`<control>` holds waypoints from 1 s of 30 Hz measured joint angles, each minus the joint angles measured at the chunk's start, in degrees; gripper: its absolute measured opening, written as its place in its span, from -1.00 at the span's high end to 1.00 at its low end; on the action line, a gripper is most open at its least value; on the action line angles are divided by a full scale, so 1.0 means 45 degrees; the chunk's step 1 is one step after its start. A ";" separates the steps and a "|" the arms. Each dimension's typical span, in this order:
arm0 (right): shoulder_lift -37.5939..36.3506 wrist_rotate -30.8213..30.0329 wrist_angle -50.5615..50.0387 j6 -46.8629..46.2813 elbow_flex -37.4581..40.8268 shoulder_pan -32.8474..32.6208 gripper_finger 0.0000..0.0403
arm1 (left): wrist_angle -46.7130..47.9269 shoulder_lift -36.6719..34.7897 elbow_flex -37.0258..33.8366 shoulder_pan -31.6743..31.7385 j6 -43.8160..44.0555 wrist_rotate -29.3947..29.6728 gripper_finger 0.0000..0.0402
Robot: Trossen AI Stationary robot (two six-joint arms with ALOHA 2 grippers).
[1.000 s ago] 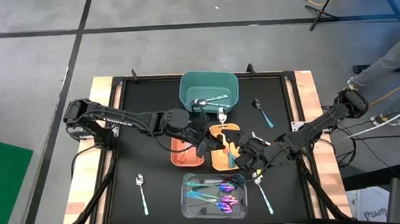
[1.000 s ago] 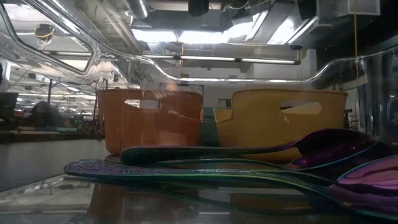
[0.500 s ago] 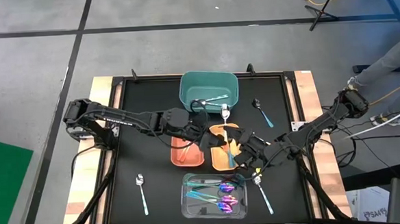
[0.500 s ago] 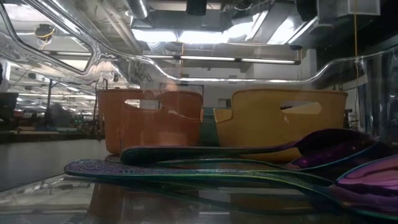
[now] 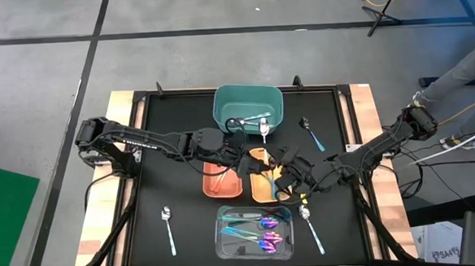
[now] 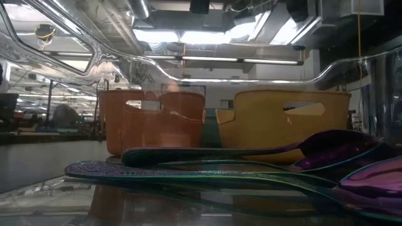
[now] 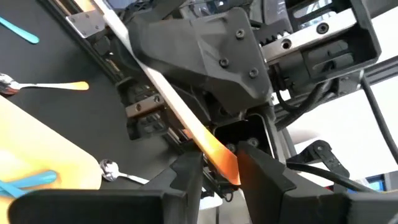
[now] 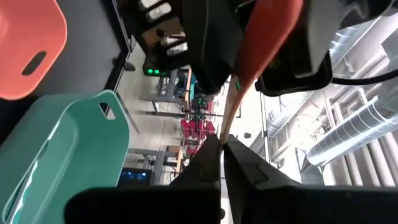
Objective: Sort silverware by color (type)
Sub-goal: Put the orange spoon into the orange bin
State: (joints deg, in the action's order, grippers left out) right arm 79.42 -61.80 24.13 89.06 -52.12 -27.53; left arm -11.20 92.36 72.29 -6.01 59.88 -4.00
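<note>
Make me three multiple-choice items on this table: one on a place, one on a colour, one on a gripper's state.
1. Which bin holds the iridescent utensils?
A. teal
B. clear
C. orange

2. What colour is the handle of the spoon at the left gripper?
A. orange
B. teal
C. black

3. How does the left gripper stand?
A. open and empty
B. out of every view
C. part open around the spoon's handle

Answers:
1. B, they lie in the clear bin at the mat's near edge.
2. A, the left wrist view shows orange between the fingers.
3. C, the fingers are part open around the handle.
</note>
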 joint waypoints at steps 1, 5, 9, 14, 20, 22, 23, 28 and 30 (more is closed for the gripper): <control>0.0000 0.0103 0.0030 -0.0004 0.0000 -0.0013 1.00 | -0.0040 0.0000 0.0000 0.0010 -0.0003 -0.0011 0.54; -0.0005 0.0204 0.0038 -0.0005 0.0000 -0.0034 1.00 | -0.0043 0.0000 0.0000 0.0061 -0.0005 0.0003 0.54; -0.0005 0.0197 0.0042 -0.0004 0.0000 -0.0034 1.00 | -0.0040 0.0000 0.0000 0.0061 -0.0005 0.0022 0.59; -0.0005 0.0194 0.0033 0.0003 -0.0005 -0.0039 1.00 | 0.0049 0.0000 -0.0005 0.0061 0.0015 0.0012 0.71; -0.0015 0.0185 0.0057 0.0029 -0.0019 -0.0044 1.00 | 0.0200 0.0015 -0.0019 0.0061 0.0018 0.0042 0.86; -0.0019 0.0185 0.0055 0.0031 -0.0019 -0.0044 1.00 | 0.0309 0.0015 -0.0024 0.0061 0.0015 0.0098 0.89; -0.0019 0.0185 0.0050 0.0031 -0.0019 -0.0044 1.00 | 0.0395 0.0015 -0.0024 0.0061 0.0015 0.0114 0.91; -0.0015 0.0204 0.0003 0.0034 -0.0019 -0.0044 0.99 | 0.0622 0.0015 -0.0024 0.0061 -0.0010 0.0114 0.92; -0.0015 0.0209 0.0003 0.0025 -0.0019 -0.0044 0.98 | 0.0627 0.0015 -0.0024 0.0061 -0.0028 0.0117 0.92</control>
State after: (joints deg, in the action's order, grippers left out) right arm 79.35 -60.86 24.14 89.17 -52.21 -27.73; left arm -8.38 92.42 72.18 -5.74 59.75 -3.47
